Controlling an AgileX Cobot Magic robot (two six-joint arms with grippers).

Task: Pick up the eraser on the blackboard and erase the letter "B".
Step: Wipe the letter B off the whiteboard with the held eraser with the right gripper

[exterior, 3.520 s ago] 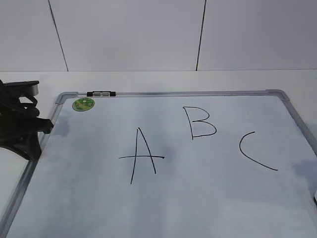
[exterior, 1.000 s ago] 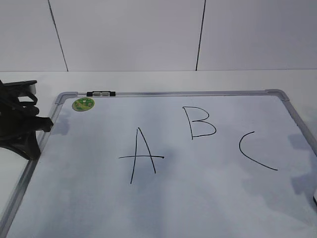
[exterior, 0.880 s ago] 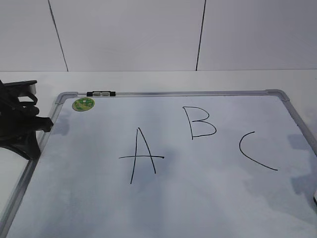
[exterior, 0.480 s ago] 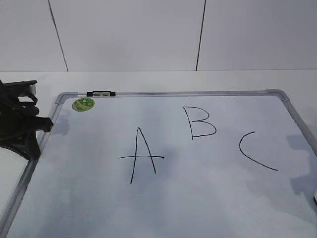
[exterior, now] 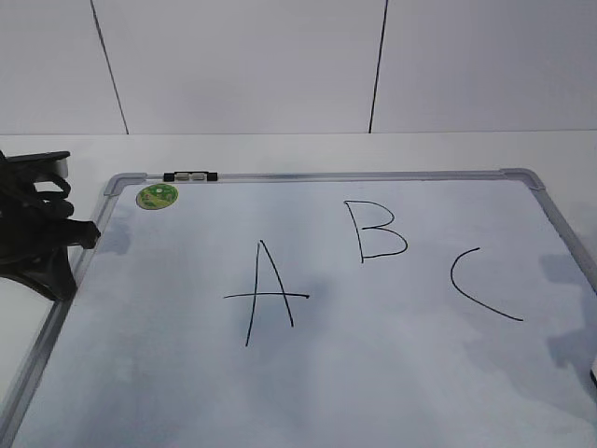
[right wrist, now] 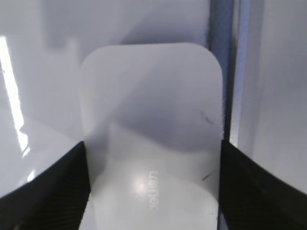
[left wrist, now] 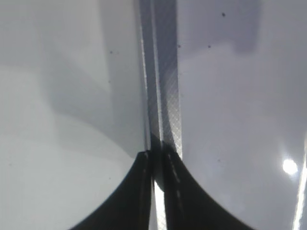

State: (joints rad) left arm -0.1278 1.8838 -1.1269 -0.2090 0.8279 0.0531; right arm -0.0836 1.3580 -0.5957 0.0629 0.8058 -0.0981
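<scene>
Right wrist view is showing the eraser (right wrist: 151,139) lying directly between the two dark fingers of the right gripper (right wrist: 152,191). One finger (right wrist: 43,187) is standing at 9 o'clock of the eraser and the other at 3 o'clock, both right at its long edges, so the jaws are spread open around it; whether they are already pressing it, I cannot tell. The eraser is resting on the blackboard (exterior: 373,373), just beside the frame strip running at its 3 o'clock side. In the exterior view only a tiny white bit is peeking at the right border, and I cannot tell what it is.

The left gripper (left wrist: 158,187) is hanging over the left frame rail with its fingers closed together, at 9 o'clock of the board in the exterior view.

The letter "B" (exterior: 375,231) is sitting intact between the "A" (exterior: 268,293) and the "C" (exterior: 478,285). A green magnet (exterior: 157,196) and a black clip are lying at the far left corner. The board is lying on a white table (exterior: 308,149), and a white panelled wall (exterior: 242,65) is standing behind.
</scene>
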